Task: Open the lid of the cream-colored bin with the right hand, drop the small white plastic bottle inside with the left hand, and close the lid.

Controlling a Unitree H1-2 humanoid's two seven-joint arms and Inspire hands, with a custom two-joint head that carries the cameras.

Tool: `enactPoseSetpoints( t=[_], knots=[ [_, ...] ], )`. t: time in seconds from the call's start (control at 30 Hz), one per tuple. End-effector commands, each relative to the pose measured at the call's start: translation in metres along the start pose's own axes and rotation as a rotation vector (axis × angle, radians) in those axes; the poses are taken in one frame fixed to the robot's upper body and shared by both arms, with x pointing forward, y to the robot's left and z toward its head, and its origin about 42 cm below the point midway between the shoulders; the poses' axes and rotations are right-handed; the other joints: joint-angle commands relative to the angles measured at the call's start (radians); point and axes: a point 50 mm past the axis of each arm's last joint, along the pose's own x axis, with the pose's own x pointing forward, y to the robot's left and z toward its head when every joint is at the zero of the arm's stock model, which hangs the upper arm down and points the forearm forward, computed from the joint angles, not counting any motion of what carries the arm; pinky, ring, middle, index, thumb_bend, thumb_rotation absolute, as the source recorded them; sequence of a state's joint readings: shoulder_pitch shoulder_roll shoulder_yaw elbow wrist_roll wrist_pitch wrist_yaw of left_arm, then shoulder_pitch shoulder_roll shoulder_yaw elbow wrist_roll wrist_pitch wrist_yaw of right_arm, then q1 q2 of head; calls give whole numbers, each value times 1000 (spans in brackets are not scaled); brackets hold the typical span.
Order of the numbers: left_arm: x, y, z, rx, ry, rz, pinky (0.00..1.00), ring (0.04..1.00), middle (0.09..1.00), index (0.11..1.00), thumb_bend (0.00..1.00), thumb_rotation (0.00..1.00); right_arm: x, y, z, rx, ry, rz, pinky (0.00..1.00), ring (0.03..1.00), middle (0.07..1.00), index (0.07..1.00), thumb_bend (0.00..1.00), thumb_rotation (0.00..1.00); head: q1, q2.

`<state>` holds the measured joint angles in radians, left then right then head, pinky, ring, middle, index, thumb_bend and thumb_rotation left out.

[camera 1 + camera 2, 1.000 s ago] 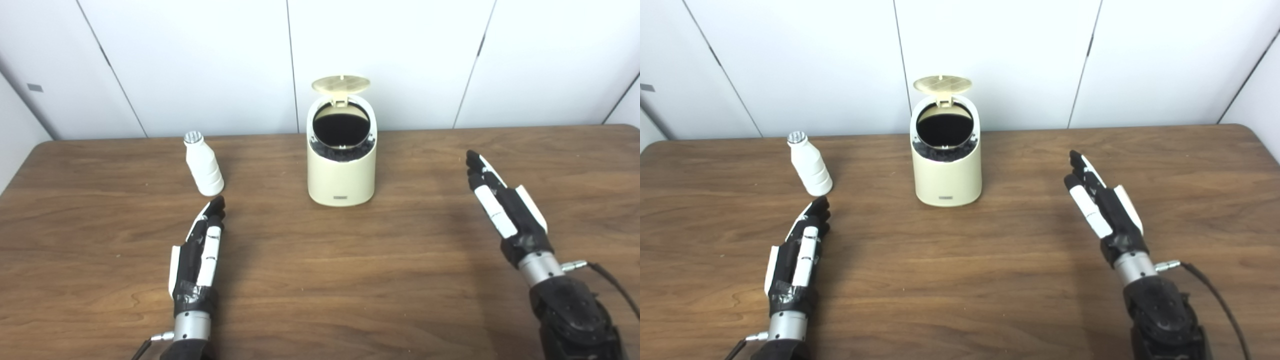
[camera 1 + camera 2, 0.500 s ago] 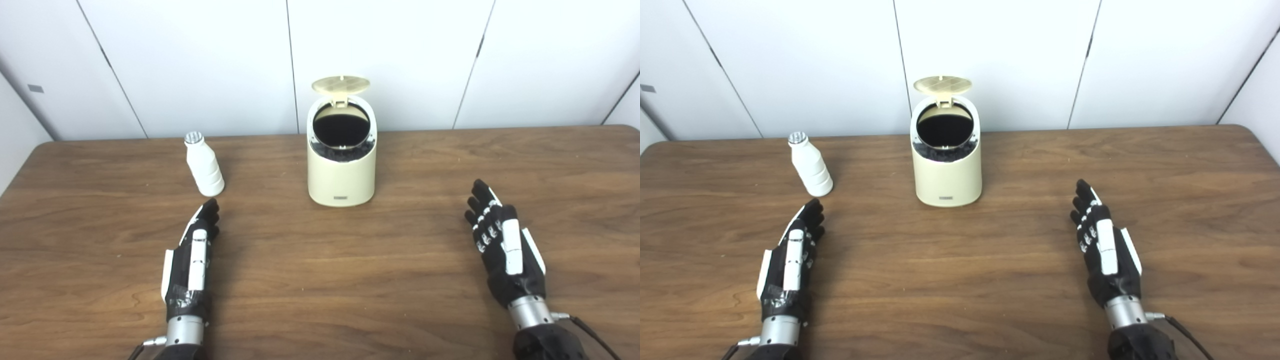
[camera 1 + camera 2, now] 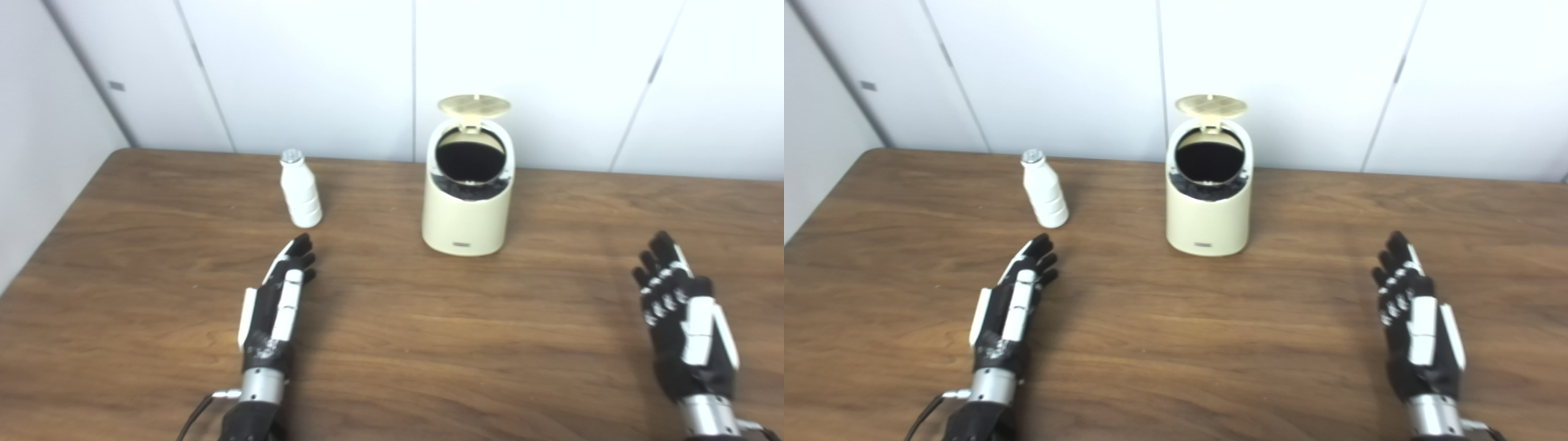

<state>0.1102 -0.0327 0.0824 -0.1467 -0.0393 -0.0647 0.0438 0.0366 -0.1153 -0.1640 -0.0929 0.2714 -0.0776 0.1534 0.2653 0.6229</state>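
Bottle (image 3: pixel 301 197) stands upright just ahead of the left hand (image 3: pixel 274 306), flat open and empty; right hand (image 3: pixel 686 324), same, way farther off.

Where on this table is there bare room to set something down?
Bare wood lies between the left hand and right hand, in front of the cream-colored bin with raised lid, and right of the bin. Tightest is the gap between the small white plastic bottle and the left hand.
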Motion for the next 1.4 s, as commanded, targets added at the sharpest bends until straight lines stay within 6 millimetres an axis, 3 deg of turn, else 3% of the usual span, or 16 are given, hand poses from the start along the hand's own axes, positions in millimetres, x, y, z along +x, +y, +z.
enactPoseSetpoints(
  t=[0.0, 0.23, 0.33, 0.4, 0.6, 0.73, 0.93, 1.1, 1.37],
  knots=[
    [-6, -3, -7, -1, -12, 4, 879, 893, 899, 887, 470, 827, -1, -2, 1, -2, -28, 7, 1000, 1000, 999, 972, 631, 930, 12, -12],
    [-6, -5, -17, 6, -18, 10, 873, 888, 896, 879, 514, 832, -2, 5, 6, -17, -13, 2, 1000, 995, 987, 957, 629, 915, 33, -39],
    [-6, -4, -19, 29, -12, 3, 879, 886, 892, 881, 544, 737, -3, 6, 6, -30, -10, -2, 1000, 989, 982, 957, 626, 910, 28, -53],
    [-6, -4, -16, 66, -12, 12, 892, 894, 895, 892, 578, 620, -3, 8, 9, -33, -12, -8, 1000, 983, 975, 952, 626, 894, 28, -53],
    [-3, -6, 15, 315, -73, 89, 844, 876, 884, 906, 693, 367, -4, 7, 16, -29, -16, -8, 1000, 981, 973, 951, 610, 887, 21, -50],
    [4, -1, 40, 485, -97, 97, 960, 940, 927, 920, 764, 391, -4, 7, 17, -38, -16, -3, 1000, 979, 971, 949, 636, 883, 19, -53],
    [16, 6, 70, 611, -130, 140, 964, 963, 935, 916, 829, 480, -3, 7, 18, -46, -17, 2, 1000, 985, 974, 957, 659, 875, 17, -50],
    [26, 13, 85, 665, -134, 187, 922, 974, 961, 914, 856, 505, -2, 8, 19, -65, -25, 23, 1000, 993, 976, 968, 628, 876, 13, -44],
    [52, 31, 90, 772, -93, 227, 864, 982, 962, 904, 849, 470, -1, 10, 19, -79, -19, 23, 1000, 1000, 973, 972, 609, 883, 20, -36]
  ],
)
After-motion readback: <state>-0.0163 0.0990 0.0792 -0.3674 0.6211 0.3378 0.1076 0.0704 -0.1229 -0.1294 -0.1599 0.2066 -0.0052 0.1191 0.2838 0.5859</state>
